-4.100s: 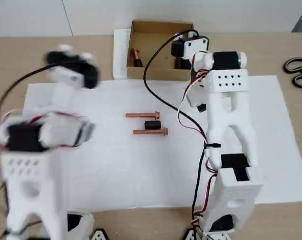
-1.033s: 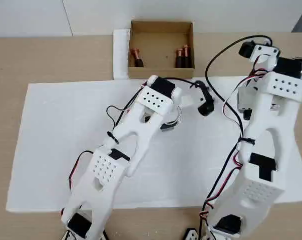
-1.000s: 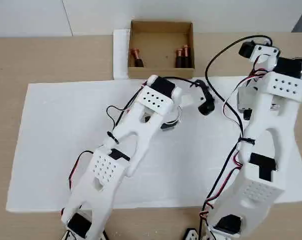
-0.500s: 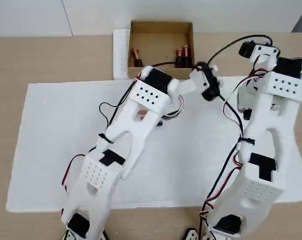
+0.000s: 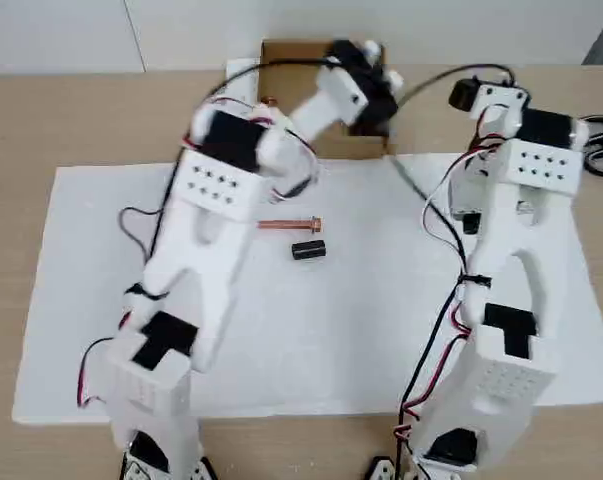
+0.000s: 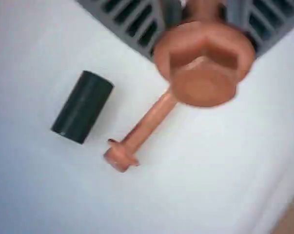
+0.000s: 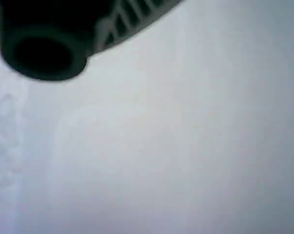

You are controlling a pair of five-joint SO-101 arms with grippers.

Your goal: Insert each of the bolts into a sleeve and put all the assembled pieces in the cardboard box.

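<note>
Working over white sheet (image 5: 81, 250) on table (image 5: 41, 120); risks below given as judgements, large items first. Holding L arm (image 5: 206, 220) stretched across sheet w/ gripper above sheet, wrist-cam mount hiding much of box interior; risking a bare bolt dropping onto sheet if grip slackens there. Holding R arm (image 5: 511, 230) along sheet's right side, well apart from L arm; needing both to converge for mating, so risking arm contact or cable snag. Clamping L gripper (image 6: 198, 12) tight around held bolt (image 6: 201, 63), head facing wrist cam, shank running up btwn ribbed fingers (image 6: 132, 19); free shank length impossible to tell, so possibly lacking reach for insertion. Clamping R gripper (image 7: 73, 17) tight on held sleeve (image 7: 42, 51), open bore facing cam, above bare sheet. Demanding coaxial alignment btwn the two: any tilt jamming bolt tip on sleeve rim and pushing sleeve out of grip. Lying near sheet centre: loose bolt (image 5: 289, 225) and loose sleeve (image 5: 308, 250), just beside each other, not touching; being round, probably rolling away if brushed by a low arm pass.
</note>
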